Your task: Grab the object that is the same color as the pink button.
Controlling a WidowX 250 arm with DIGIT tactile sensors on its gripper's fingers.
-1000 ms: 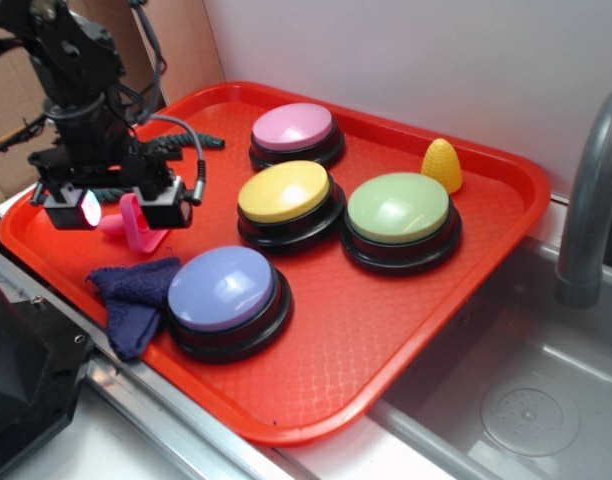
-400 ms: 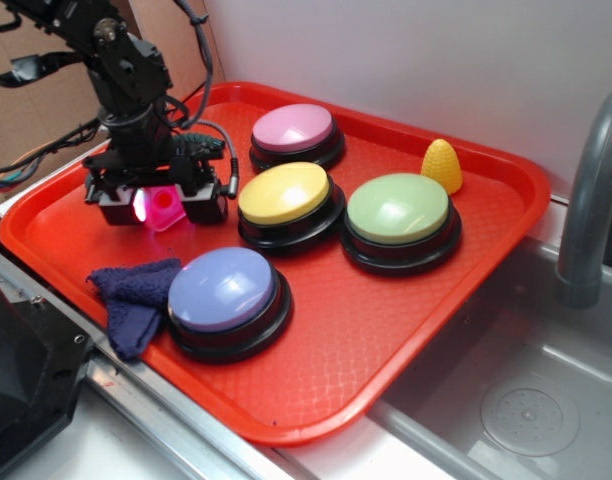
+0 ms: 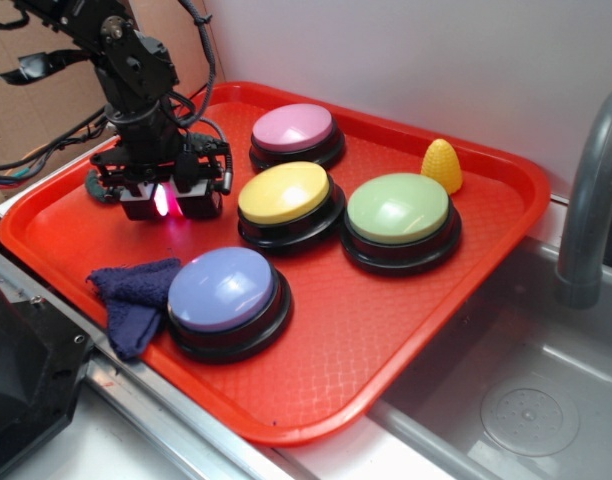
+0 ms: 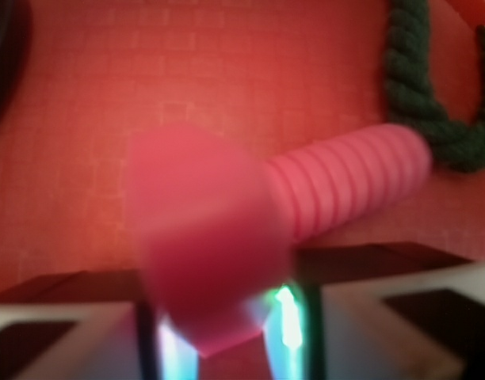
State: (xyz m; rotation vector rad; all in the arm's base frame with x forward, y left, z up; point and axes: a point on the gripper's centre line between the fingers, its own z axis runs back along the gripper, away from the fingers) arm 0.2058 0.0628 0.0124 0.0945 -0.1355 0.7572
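Note:
The pink button [image 3: 292, 128] sits at the back of the red tray [image 3: 386, 330]. My gripper [image 3: 164, 203] stands to its left, low over the tray. Its fingers are shut on the small bright pink toy [image 3: 162, 200], of which only a glowing sliver shows between them. In the wrist view the toy's blurred rounded head [image 4: 203, 229] fills the gap between my gripper's [image 4: 223, 317] fingers. Its ribbed stem sticks out to the right over the tray floor.
The yellow button [image 3: 284, 192], green button [image 3: 398, 208] and lavender-blue button [image 3: 222, 288] lie to the right of the gripper. A dark blue cloth [image 3: 131, 295] lies in front, a yellow corn toy [image 3: 442, 165] at the back right. A dark green rope [image 4: 421, 87] lies nearby. A faucet [image 3: 586, 200] and sink [image 3: 526, 390] are on the right.
My gripper has moved right and toward the back of the tray. Its fingers have closed in on the pink toy, which is now mostly hidden between them.

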